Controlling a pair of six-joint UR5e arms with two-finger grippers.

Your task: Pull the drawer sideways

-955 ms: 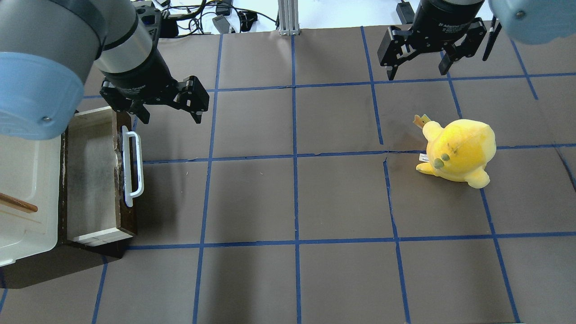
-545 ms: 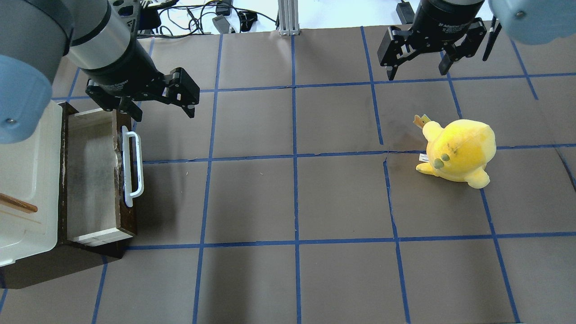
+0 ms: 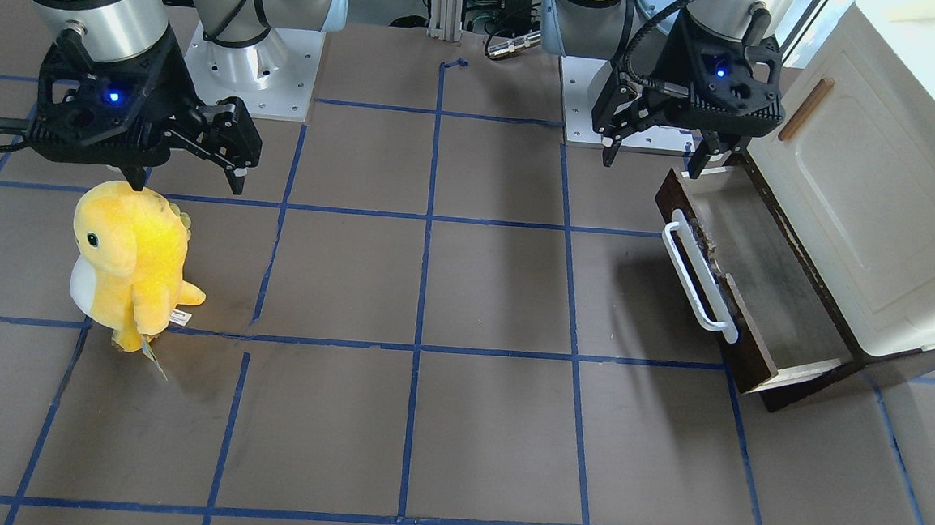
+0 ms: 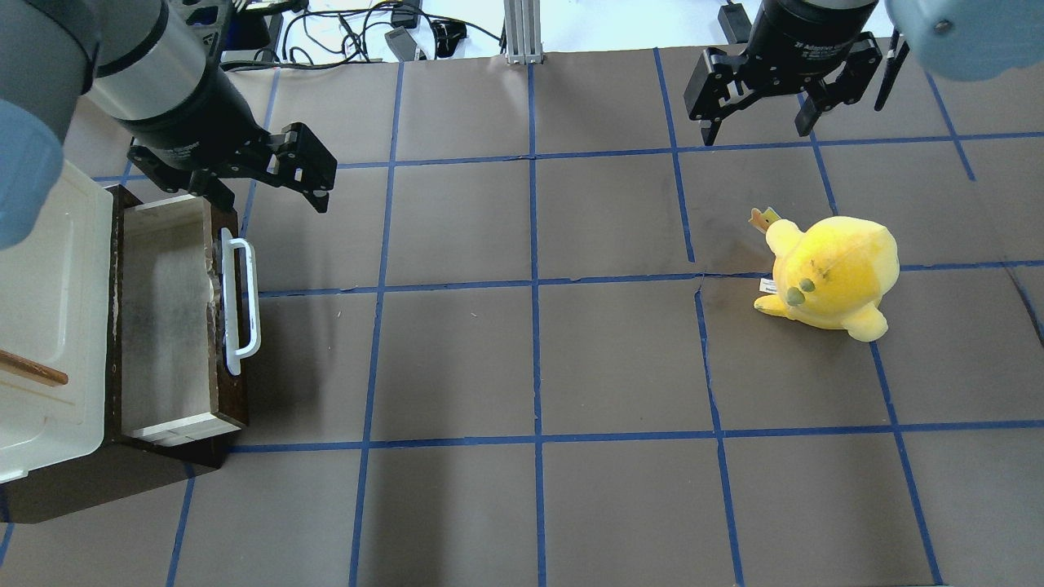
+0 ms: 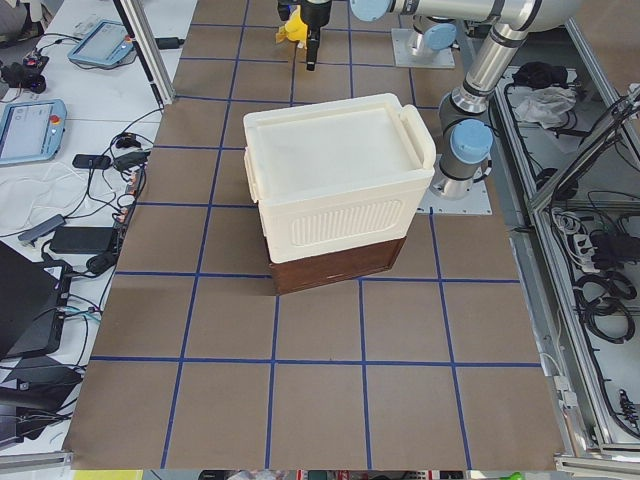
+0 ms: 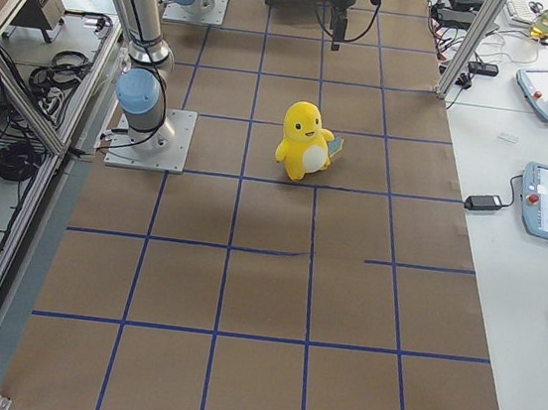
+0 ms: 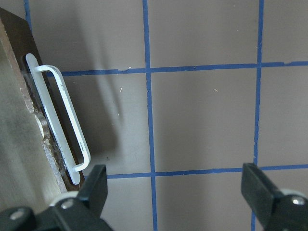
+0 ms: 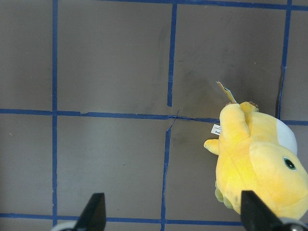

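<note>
At the table's (image 4: 612, 367) left end, we judge the rigid drawer (image 4: 163, 318) best pulled by its handle (image 4: 254, 302); left claw (image 4: 272, 204) spread.

1. We see the drawer (image 4: 167, 318) standing well out from the bottom of the cream-white cabinet box (image 4: 49, 310), level, its open top facing up.
2. We note its dark brown wooden front, pale cream sides and greyish, scuffed inside.
3. Its long white bar handle (image 4: 242, 302) runs along the front, on the side away from the box.
</note>
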